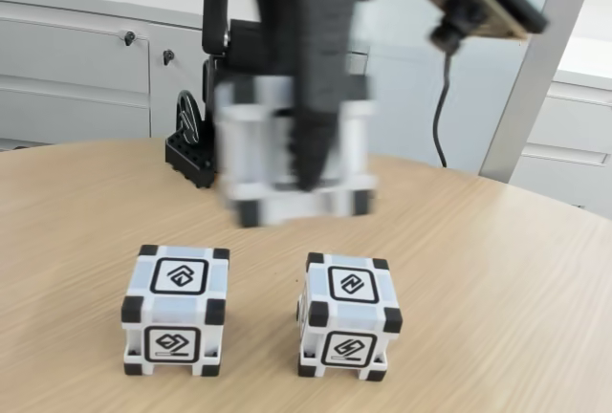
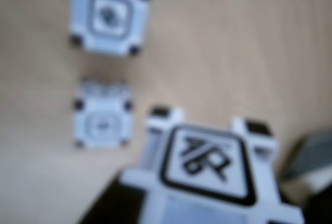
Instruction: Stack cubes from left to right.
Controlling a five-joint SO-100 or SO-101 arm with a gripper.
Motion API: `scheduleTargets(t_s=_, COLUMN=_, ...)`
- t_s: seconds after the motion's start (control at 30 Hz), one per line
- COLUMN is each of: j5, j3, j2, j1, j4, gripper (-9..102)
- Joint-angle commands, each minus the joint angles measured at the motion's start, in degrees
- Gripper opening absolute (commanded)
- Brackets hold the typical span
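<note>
Gripper (image 1: 308, 160) closed on the lifted cube (image 1: 292, 150), black fingers pressed against its faces, cube held clear above the wooden table (image 1: 497, 270) and blurred by motion in the fixed view. Below and in front of the gripper, two more cubes resting on the table: the left cube (image 1: 176, 310) below and to the left, the right cube (image 1: 348, 315) almost straight below, slightly to the right, well apart from each other. In the wrist view the held cube (image 2: 207, 172) large and close at the bottom, the other two (image 2: 110, 14) and (image 2: 101, 114) further away, up and to the left, all soft in focus. Main risk, as a judgement: lowering off-centre onto a target cube, so that the corner blocks catch on an edge and the held cube tips or slides off; also possible to push the lower cube sideways if coming down too fast or at an angle. Grip seems narrow on the face, so a small rotation in the fingers is possible during motion. No long axis to speak of, since all sides look equal; held cube roughly level, one glyph face up toward the wrist camera, seemingly turned a little against the cubes below
</note>
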Motion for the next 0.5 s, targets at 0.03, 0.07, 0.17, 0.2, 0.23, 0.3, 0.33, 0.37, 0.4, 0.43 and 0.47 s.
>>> scheduleTargets(t_s=0.03, j5=-3.5, j3=-1.2, j2=1.8, j1=6.2, j4=-0.7, gripper=10)
scheduleTargets(t_s=0.07, j5=-4.0, j3=-1.2, j2=1.8, j1=7.3, j4=-0.5, gripper=10)
scheduleTargets(t_s=0.17, j5=-5.4, j3=-1.1, j2=1.8, j1=9.8, j4=0.1, gripper=10)
scheduleTargets(t_s=0.2, j5=-5.7, j3=-1.1, j2=1.8, j1=10.5, j4=0.1, gripper=10)
scheduleTargets(t_s=0.23, j5=-6.0, j3=-1.1, j2=1.8, j1=11.2, j4=0.2, gripper=10)
scheduleTargets(t_s=0.3, j5=-6.1, j3=-1.0, j2=1.8, j1=12.7, j4=0.2, gripper=9)
scheduleTargets(t_s=0.33, j5=-6.3, j3=-0.2, j2=1.9, j1=13.0, j4=0.2, gripper=9)
scheduleTargets(t_s=0.37, j5=-6.8, j3=1.2, j2=2.2, j1=13.0, j4=0.2, gripper=9)
scheduleTargets(t_s=0.4, j5=-7.1, j3=3.1, j2=2.5, j1=13.0, j4=0.2, gripper=9)
scheduleTargets(t_s=0.43, j5=-7.3, j3=5.2, j2=2.8, j1=13.0, j4=0.1, gripper=9)
scheduleTargets(t_s=0.47, j5=-7.8, j3=7.3, j2=2.9, j1=13.0, j4=0.0, gripper=9)
